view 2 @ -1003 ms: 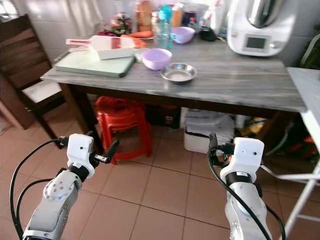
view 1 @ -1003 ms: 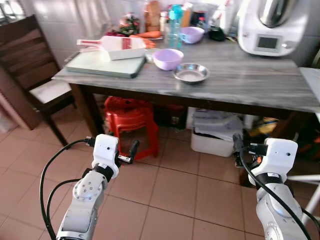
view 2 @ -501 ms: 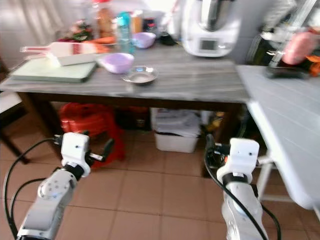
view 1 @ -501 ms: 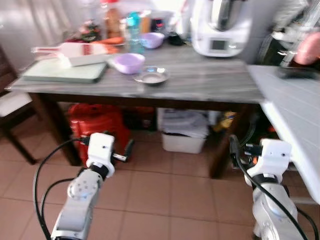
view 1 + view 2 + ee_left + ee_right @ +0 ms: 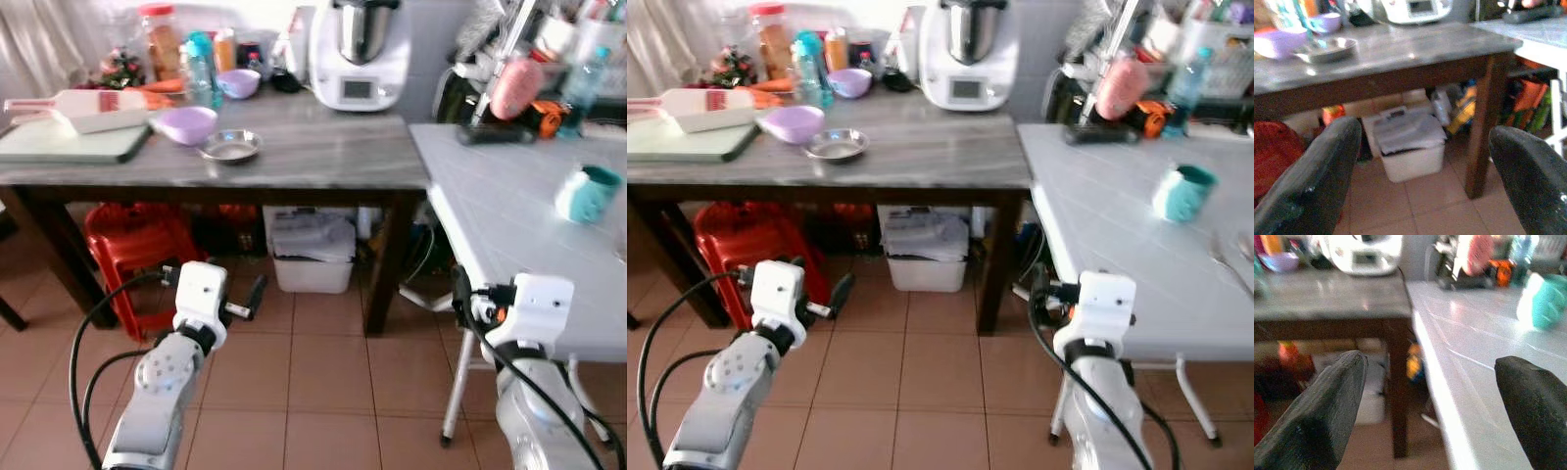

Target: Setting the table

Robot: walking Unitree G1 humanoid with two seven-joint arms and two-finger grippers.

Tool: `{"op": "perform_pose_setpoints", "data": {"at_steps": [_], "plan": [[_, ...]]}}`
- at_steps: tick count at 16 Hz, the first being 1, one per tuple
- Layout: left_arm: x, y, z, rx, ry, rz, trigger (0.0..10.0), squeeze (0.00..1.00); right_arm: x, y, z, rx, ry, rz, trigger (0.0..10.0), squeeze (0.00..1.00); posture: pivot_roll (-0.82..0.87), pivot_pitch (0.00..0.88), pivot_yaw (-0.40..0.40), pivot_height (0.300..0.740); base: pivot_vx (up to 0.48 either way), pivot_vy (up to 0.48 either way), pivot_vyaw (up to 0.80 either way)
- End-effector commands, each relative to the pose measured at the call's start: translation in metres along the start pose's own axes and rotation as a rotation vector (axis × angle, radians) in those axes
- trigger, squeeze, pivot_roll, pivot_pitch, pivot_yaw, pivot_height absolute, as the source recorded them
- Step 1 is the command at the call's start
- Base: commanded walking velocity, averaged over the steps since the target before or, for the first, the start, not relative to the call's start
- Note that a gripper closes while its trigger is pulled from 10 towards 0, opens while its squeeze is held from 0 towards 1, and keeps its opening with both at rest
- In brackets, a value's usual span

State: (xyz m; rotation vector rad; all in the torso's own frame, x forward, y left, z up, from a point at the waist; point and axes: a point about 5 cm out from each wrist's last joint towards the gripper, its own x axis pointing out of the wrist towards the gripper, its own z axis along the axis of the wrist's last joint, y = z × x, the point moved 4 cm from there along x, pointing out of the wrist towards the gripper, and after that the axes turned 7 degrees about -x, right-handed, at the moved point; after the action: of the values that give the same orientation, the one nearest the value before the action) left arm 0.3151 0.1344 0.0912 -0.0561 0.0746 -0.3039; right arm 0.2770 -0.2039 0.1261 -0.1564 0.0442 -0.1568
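A purple bowl [image 5: 186,124] and a shallow metal dish [image 5: 231,147] stand on the grey wooden table [image 5: 323,162] ahead on the left. A second purple bowl [image 5: 239,83] sits near that table's back. To the right is a white table [image 5: 500,211] with a teal cup [image 5: 586,192] on it. My left gripper [image 5: 1425,152] is open and holds nothing, just above table height in front of the wooden table. My right gripper [image 5: 1430,377] is open as well, beside the white table's near edge.
A white kitchen machine [image 5: 360,54], bottles, jars and a green cutting board [image 5: 69,142] crowd the wooden table. A red stool [image 5: 127,245] and a white bin [image 5: 313,250] stand under it. Clutter lines the white table's far end. Tiled floor [image 5: 323,382] lies ahead.
The view has swung to the right, so the wooden table now sits further left and the white table with the teal cup has come into sight. Both grippers stay open.
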Motion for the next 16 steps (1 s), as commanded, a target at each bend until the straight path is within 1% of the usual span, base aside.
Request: {"op": "perform_pose_setpoints", "data": {"at_steps": [1, 16], "plan": [[0.0009, -0.0018, 0.0036, 0.014, -0.007, -0.01, 10.0, 0.0, 0.0014, 0.0, 0.0056, 0.003, -0.02, -0.001, 10.0, 0.0, -0.05, 0.001, 0.024, 0.74, 0.0, -0.319, 0.0], [0.0021, -0.0047, 0.0029, 0.017, -0.004, -0.02, 10.0, 0.0, -0.0002, -0.0024, 0.0039, -0.012, -0.019, -0.009, 10.0, 0.0, -0.05, 0.005, 0.024, 0.74, 0.0, -0.331, 0.0]]}}
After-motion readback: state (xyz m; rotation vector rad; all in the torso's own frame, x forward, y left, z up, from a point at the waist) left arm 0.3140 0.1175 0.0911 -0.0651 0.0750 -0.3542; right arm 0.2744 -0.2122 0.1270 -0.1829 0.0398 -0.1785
